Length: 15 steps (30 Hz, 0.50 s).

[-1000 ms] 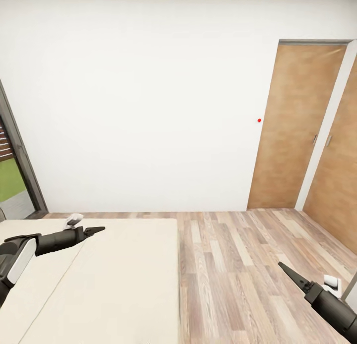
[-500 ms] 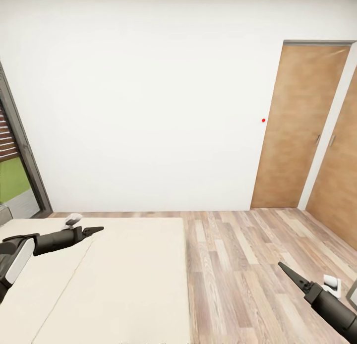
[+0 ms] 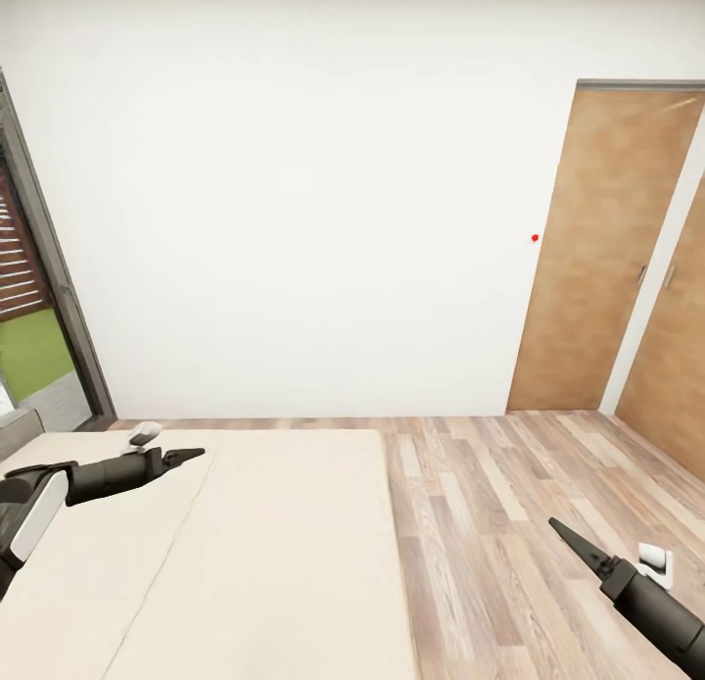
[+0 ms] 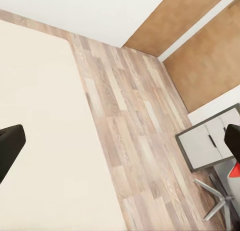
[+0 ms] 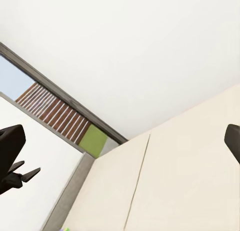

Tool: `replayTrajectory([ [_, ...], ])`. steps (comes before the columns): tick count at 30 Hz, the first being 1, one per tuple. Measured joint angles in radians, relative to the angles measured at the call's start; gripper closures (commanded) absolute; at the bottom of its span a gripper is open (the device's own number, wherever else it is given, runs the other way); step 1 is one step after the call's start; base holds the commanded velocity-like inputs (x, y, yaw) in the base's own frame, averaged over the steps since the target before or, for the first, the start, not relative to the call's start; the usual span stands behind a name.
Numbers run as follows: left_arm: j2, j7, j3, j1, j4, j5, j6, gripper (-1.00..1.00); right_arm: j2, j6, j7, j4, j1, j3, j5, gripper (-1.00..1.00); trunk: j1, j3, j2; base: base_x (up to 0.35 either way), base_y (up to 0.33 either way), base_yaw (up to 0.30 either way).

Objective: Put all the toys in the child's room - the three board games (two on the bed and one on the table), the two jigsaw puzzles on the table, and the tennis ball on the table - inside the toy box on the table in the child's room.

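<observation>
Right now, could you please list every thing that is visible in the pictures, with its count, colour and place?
bed: one, cream-beige, lower left of head view, nothing on the visible part.
floor: wood planks, right of the bed.
wall: white, behind the bed.
red wall button: one, left of the door.
door: wood-panel, at right.
window: dark frame, far left.
drawer cabinet: one, white with grey frame, on the floor.
left gripper: black, over the bed, empty.
right gripper: black, over the floor, empty.
</observation>
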Motion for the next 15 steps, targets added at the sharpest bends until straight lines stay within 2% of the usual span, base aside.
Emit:
replayTrajectory([
  [15,0.0,0.0,0.0,0.0,0.0,0.0,-0.001,-1.0,0.0,0.0,0.0,0.0,0.0,0.0,0.0,-1.0,0.0,0.0,0.0,0.0,0.286,0.0],
])
